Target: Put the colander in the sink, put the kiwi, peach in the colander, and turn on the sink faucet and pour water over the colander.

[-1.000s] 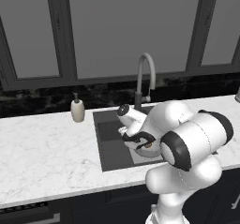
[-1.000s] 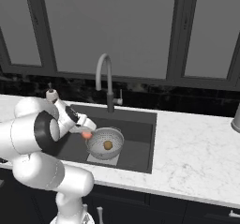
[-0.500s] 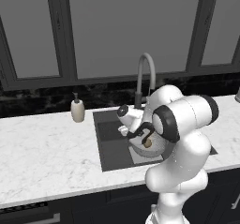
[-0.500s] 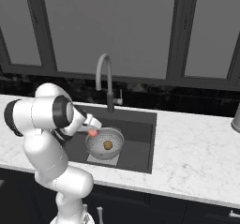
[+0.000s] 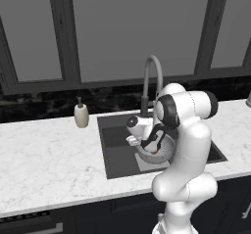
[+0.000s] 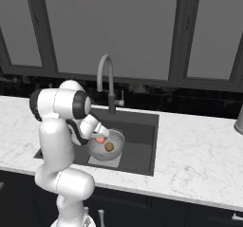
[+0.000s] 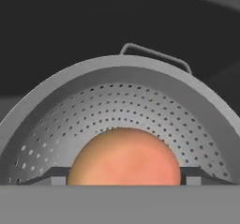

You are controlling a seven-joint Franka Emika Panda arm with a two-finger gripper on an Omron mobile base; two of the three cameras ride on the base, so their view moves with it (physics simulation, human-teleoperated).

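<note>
The silvery perforated colander (image 6: 117, 138) sits in the dark sink (image 6: 142, 143) with the brownish kiwi (image 6: 109, 146) lying inside it. My gripper (image 6: 98, 137) is shut on the orange-pink peach (image 6: 100, 140) and holds it just above the colander's left side. In the hand view the peach (image 7: 124, 156) sits between the two dark fingertips (image 7: 55, 175), with the colander's rim (image 7: 117, 66) and handle curving behind it. From the left base view, the gripper (image 5: 153, 146) hangs over the colander (image 5: 166, 152). The faucet (image 6: 105, 74) arches behind the sink, with no water running.
A beige soap dispenser (image 5: 81, 114) stands on the white marble counter (image 5: 49, 159) left of the sink. A grey object (image 6: 239, 121) shows at the counter's far right edge. Dark windows and a black backsplash run behind.
The arm has straightened up, and the gripper has carried the peach rightward from the colander's left rim to over the colander. The kiwi and colander have stayed put.
</note>
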